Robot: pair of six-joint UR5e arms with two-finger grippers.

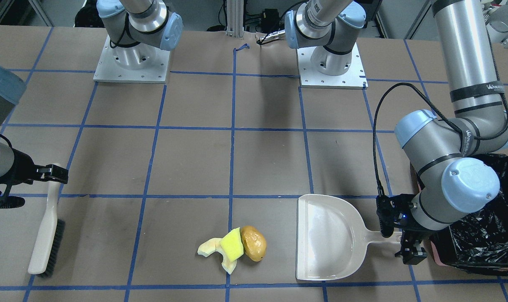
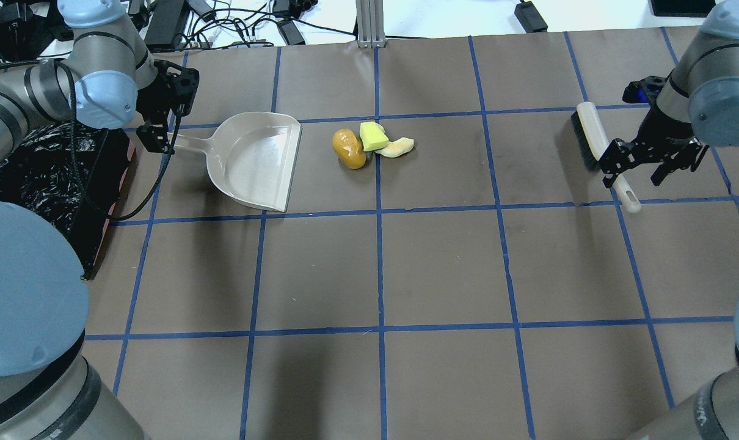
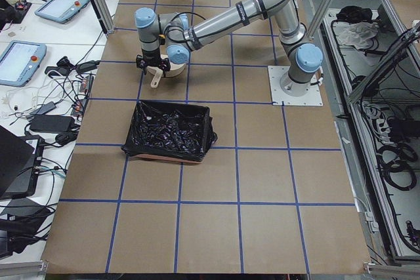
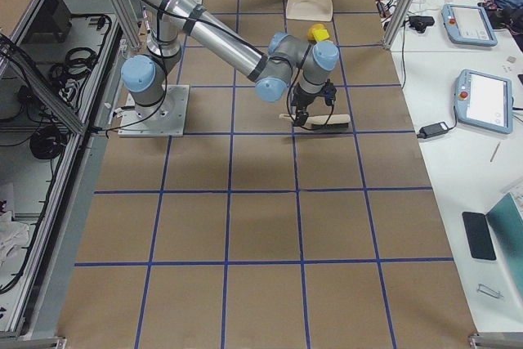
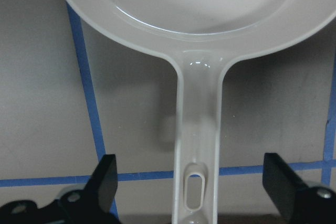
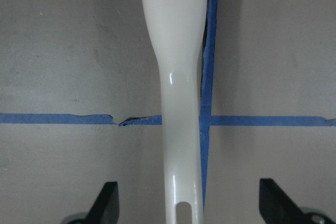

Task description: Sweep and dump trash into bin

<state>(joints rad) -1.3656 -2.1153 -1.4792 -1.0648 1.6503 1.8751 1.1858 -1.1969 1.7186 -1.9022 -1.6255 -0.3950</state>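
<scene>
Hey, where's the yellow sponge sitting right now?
In the overhead view the sponge sits at the table's far side, near the middle, between the potato-like lump and the foam scrap, right of the dustpan.

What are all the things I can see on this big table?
potato-like lump: one, shiny brown-yellow, on table, touching sponge
sponge: one, yellow-green, between lump and foam scrap
foam scrap: one, cream, beside sponge
dustpan: one, beige, empty, between lump and bin
brush: one, cream handle, black bristles, far from bin
bin: one, black-lined, beyond dustpan's handle
table: one, brown, blue tape grid
left gripper: one, black, jaws open astride dustpan handle
right gripper: one, black, jaws open over brush handle
</scene>
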